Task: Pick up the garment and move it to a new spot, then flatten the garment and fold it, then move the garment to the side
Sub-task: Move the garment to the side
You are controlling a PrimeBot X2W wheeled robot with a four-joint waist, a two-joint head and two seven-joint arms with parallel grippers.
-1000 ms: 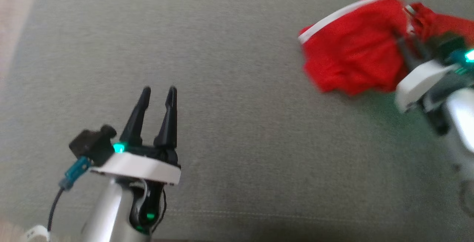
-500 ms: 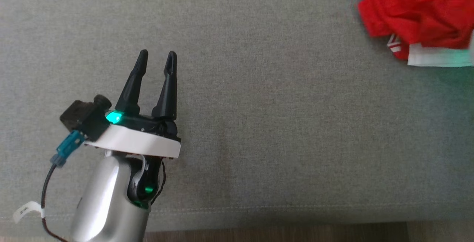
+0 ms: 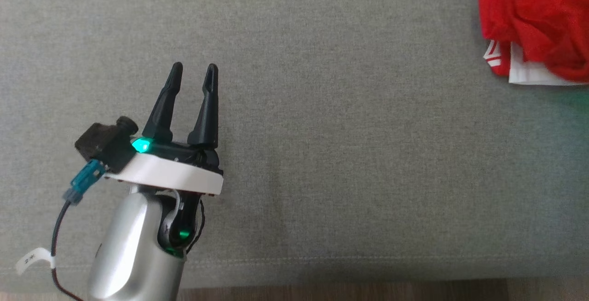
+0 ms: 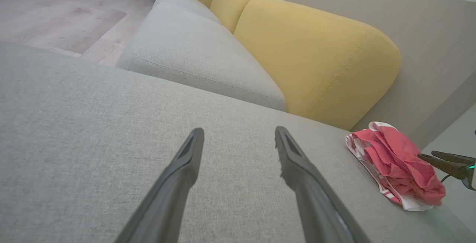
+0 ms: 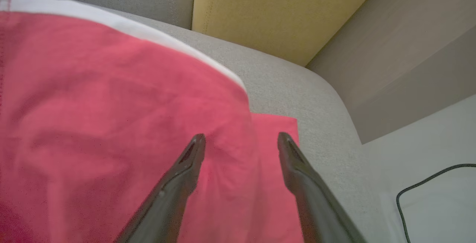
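The garment [image 3: 538, 20] is red with a white band and lies crumpled on the grey sofa cushion [image 3: 322, 130], at the head view's top right corner. In the left wrist view the garment [image 4: 398, 161] sits near the cushion's far right end. My right gripper [image 5: 240, 137] hovers just over the red cloth [image 5: 111, 105], fingers spread and nothing between them; its dark tips [image 4: 427, 155] show beside the pile. My left gripper [image 3: 193, 67] stands open over bare cushion, far left of the garment, and it holds nothing [image 4: 238, 131].
Yellow back cushions [image 4: 316, 57] line the far side of the seat, with a second grey seat cushion [image 4: 193, 49] beyond. The cushion's front seam [image 3: 322, 259] runs above a strip of wooden floor [image 3: 322, 292]. A dark cable [image 5: 427, 183] lies on the pale floor past the sofa's end.
The head camera has shifted. My right gripper, shut on the garment a second ago, has opened, and the garment now rests in a heap on the cushion. The left gripper stayed open.
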